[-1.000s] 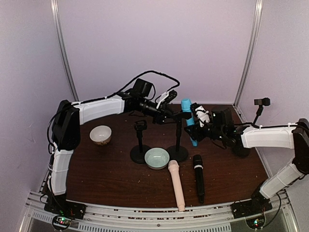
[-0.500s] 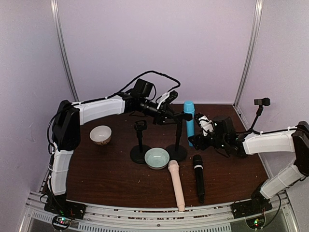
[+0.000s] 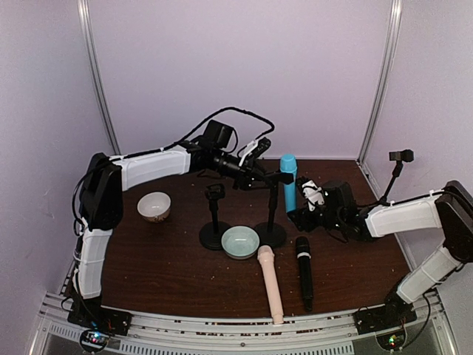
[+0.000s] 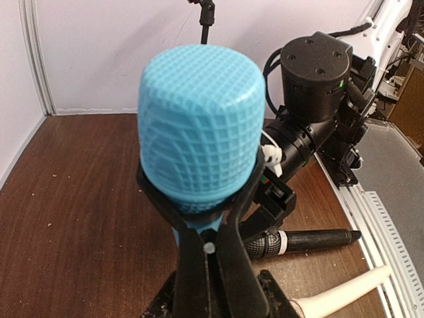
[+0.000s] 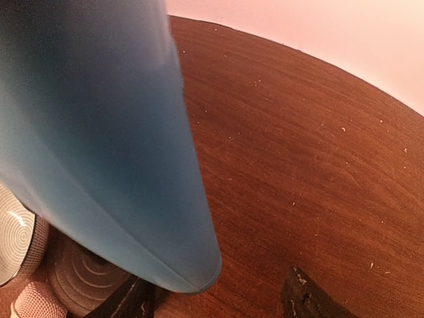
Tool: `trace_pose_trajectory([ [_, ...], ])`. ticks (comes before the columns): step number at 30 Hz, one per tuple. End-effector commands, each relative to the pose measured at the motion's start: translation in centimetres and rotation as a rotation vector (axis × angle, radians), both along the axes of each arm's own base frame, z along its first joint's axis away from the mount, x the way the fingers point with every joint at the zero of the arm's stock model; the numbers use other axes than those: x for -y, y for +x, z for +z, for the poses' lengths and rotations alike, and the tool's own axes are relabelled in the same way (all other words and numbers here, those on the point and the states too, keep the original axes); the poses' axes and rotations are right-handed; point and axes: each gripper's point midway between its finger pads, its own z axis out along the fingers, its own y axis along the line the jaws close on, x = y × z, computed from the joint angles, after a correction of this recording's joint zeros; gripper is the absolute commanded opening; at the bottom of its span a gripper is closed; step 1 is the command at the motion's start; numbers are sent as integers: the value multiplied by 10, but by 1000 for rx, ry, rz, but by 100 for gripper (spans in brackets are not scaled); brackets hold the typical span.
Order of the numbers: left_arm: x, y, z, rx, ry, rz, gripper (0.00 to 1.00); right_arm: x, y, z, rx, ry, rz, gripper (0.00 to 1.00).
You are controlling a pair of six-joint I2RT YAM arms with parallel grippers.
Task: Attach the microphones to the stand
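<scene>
Left gripper (image 3: 261, 175): clamped on the stand clip (image 4: 212, 246).
Right gripper (image 3: 297, 217): fingers spread, either side of the blue microphone (image 3: 288, 181) at its lower end.
Blue microphone: upright in the clip, head up.
Pink microphone (image 3: 270, 287), black microphone (image 3: 304, 272): flat on the table (image 3: 148, 259), heads pointing away.
Green bowl (image 3: 240, 242): beside the pink head.

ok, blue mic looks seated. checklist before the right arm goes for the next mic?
1. Blue microphone in the tall stand's clip: ok, upright, clip arms around it below the head.
2. Right tool off it: ok, fingers apart beside its lower end.
3. Clip holding unaided: cannot tell, left tool is on its handles.
4. Short stand free: ok, its holder is empty.
5. Black microphone and pink microphone graspable: ok, lying flat, apart.
6. Green bowl clear of pink microphone's head: cannot tell, very close.
</scene>
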Motion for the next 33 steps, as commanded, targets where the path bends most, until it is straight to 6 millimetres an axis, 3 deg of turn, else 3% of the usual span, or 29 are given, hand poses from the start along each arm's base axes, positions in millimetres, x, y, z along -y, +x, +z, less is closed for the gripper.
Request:
trace_pose_trajectory([
  [1,4,-12,42,61,-132,-81,7,-12,5,3,38,45,43,62],
  [5,3,-12,40,52,-128,-81,6,-22,4,11,63,86,88,51],
  [11,3,-13,43,47,-134,-84,6,-25,7,23,108,108,95,67],
  [22,0,-11,50,15,-166,-88,5,-43,6,21,141,180,175,71],
  [33,-4,-8,47,10,-166,-76,5,-44,-4,39,180,217,215,24],
])
